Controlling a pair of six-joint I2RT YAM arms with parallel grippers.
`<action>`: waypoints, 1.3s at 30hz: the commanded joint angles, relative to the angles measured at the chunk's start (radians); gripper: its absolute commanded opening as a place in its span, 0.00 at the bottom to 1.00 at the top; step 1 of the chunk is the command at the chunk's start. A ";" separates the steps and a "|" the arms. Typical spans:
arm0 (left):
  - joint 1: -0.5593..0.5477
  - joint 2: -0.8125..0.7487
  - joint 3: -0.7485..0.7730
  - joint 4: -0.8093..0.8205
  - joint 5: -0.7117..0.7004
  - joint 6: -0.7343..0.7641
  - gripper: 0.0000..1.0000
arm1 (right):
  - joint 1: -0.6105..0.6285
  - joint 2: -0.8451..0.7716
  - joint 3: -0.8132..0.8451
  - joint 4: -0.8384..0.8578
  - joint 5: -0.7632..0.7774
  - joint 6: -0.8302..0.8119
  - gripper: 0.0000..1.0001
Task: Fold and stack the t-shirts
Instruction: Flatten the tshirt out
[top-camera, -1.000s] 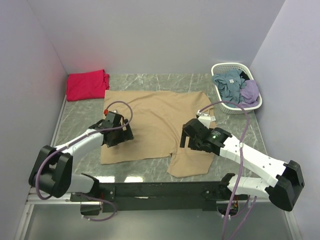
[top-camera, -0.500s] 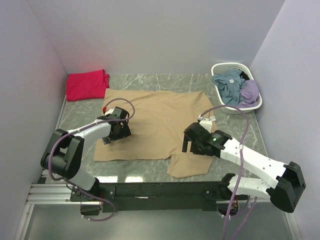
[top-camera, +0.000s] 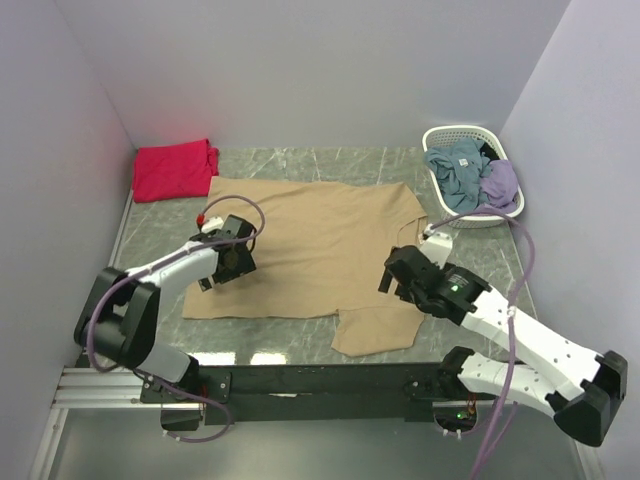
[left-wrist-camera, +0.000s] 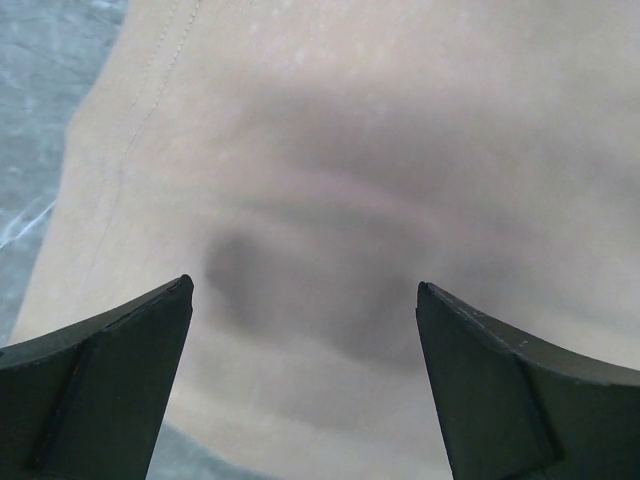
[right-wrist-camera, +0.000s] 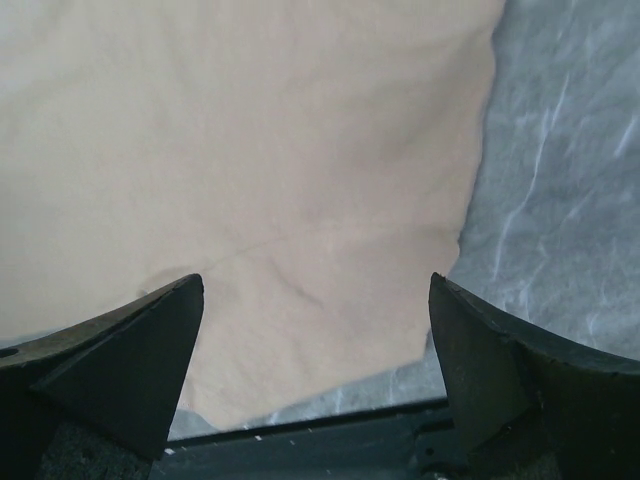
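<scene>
Tan cloth t-shirt (top-camera: 310, 240): smoothed out, ready to fold.
My left tool (left-wrist-camera: 302, 288): wide, empty.
My right tool (right-wrist-camera: 315, 280): wide, empty, drawn back.

1. Tan t-shirt (top-camera: 310, 250), centre of frame: plain beige, no print.
2. Red-pink t-shirt (top-camera: 175, 168), upper left: solid bright red-pink.
3. Table (top-camera: 160, 235): grey-green marble with pale white veining.
4. Basket (top-camera: 432, 135), upper right: white plastic in an open lattice pattern.
5. Inside the basket: a blue-teal garment (top-camera: 455, 172), a lavender garment (top-camera: 500, 183), and a scrap of black behind them.
6. Left arm (top-camera: 170, 270) and right arm (top-camera: 520, 325): white shells, black joints and bases.
7. Cable (top-camera: 232, 198): purple.
8. Walls (top-camera: 300, 70): pale lavender-grey, unpatterned.
</scene>
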 joint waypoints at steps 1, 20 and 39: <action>-0.023 -0.153 0.002 -0.014 -0.005 0.048 1.00 | -0.061 -0.055 0.069 0.130 0.134 -0.077 1.00; -0.046 -0.369 0.027 0.260 0.362 0.232 0.99 | -0.344 0.045 0.091 0.345 -0.148 -0.293 1.00; -0.134 -0.360 -0.094 0.272 0.676 0.233 0.99 | -0.299 -0.181 -0.184 0.165 -0.455 -0.126 0.97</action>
